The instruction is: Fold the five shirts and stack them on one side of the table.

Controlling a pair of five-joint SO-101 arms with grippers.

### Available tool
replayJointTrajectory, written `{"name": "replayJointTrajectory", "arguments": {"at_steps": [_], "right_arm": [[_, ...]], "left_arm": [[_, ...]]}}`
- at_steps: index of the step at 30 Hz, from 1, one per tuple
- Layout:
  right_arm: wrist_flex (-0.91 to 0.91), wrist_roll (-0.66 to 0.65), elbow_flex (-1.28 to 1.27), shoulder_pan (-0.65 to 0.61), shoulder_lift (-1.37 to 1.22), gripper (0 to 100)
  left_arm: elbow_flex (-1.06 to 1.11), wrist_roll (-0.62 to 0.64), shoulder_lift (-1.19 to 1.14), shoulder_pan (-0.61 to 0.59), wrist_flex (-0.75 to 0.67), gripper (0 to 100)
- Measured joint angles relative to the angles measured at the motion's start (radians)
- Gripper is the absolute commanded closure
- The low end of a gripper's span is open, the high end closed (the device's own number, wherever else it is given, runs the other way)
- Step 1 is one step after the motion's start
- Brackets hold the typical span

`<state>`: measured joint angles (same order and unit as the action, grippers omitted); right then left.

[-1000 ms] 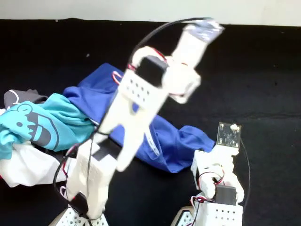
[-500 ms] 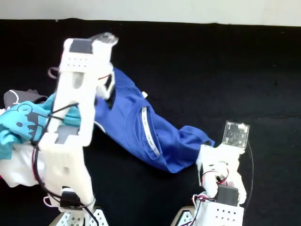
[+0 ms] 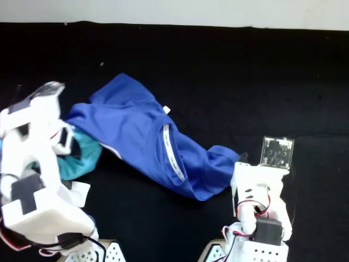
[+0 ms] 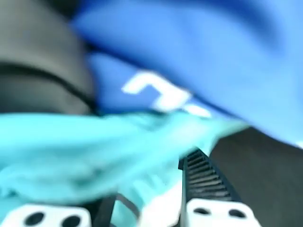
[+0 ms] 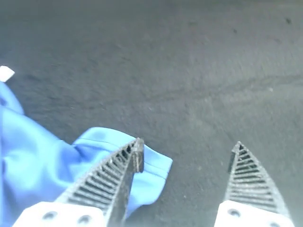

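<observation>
A blue shirt (image 3: 147, 136) lies crumpled and partly spread across the middle of the black table (image 3: 245, 71). At the left edge sits a pile with a teal shirt (image 3: 82, 158) and a white shirt (image 3: 76, 191). The left arm (image 3: 32, 158) hangs over that pile. In the left wrist view my left gripper (image 4: 142, 189) is open, close over the teal shirt (image 4: 94, 151), with cloth bunched between its fingers; blue cloth (image 4: 199, 52) and grey cloth (image 4: 38, 80) lie beyond. My right gripper (image 5: 187, 153) is open, low over the table beside the blue shirt's hem (image 5: 104, 151).
The right arm (image 3: 259, 191) stands at the front right, next to the blue shirt's near end. Bare black table surface extends to the back and right (image 5: 199, 71). A pale wall strip (image 3: 174, 11) runs along the far edge.
The left arm swung from above the blue shirt over to the left and down onto the pile. The blue shirt is now uncovered. The right arm shifted only slightly.
</observation>
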<state>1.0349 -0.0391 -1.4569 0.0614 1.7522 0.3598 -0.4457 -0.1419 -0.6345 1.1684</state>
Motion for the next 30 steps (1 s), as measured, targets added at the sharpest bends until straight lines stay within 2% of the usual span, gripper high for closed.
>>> {"name": "replayJointTrajectory", "arguments": {"at_steps": [4, 7, 11, 16, 23, 26, 30], "right_arm": [[0.008, 0.0, 0.137, -0.032, -0.149, 71.4], [0.011, 0.0, 0.282, -0.071, -0.356, 71.4], [0.072, 0.0, 0.54, -0.157, -0.709, 71.4], [0.204, 0.0, 0.872, -0.341, -1.132, 71.4], [0.285, 0.0, 1.175, -0.657, -1.603, 71.1], [0.301, 0.0, 1.283, -0.747, -1.76, 71.1], [0.353, 0.0, 1.467, -0.801, -1.935, 71.1]], "left_arm": [[0.008, -0.002, 0.014, -0.157, -0.049, 82], [-0.028, -0.002, 0.014, -0.258, -0.049, 82], [-0.114, -0.002, 0.014, -0.354, 0.026, 82], [-0.17, -0.003, 0.014, -0.353, 0.141, 82], [-0.173, -0.005, 0.014, -0.29, 0.172, 82], [-0.173, -0.005, 0.014, -0.288, 0.172, 82], [-0.173, -0.005, 0.014, -0.288, 0.176, 82]]}}
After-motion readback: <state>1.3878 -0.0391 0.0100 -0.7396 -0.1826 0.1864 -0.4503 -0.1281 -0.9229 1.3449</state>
